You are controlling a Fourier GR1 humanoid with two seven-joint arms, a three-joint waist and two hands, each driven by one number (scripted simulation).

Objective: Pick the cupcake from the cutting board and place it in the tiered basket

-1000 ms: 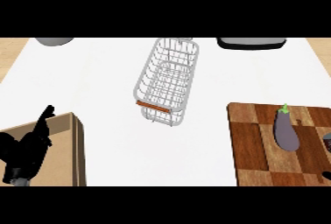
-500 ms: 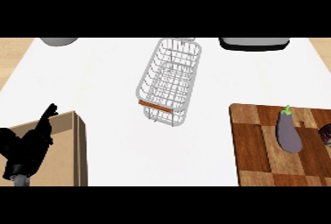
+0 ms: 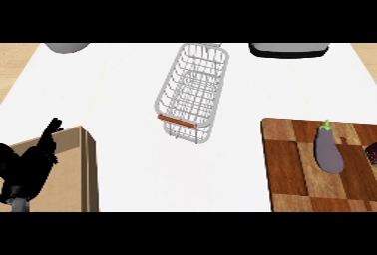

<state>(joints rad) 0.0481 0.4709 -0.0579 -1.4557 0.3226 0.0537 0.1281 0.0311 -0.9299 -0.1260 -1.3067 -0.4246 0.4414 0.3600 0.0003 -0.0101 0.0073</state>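
One robot hand (image 3: 33,159) shows, the left one, low at the left edge of the head view, its black fingers straight and relaxed, pointing up over a wooden box (image 3: 77,169) and holding nothing. Out on the white tabletop (image 3: 110,89) the wire tiered basket (image 3: 193,92) sits near the middle, with an orange-brown bar along its near rim. Off to the right lies the wooden cutting board (image 3: 294,169), and a purple eggplant (image 3: 328,149) rests on it, green stem pointing away. At the board's right edge a dark reddish shape, possibly the cupcake (image 3: 372,154), is cut off by the frame, well apart from the basket.
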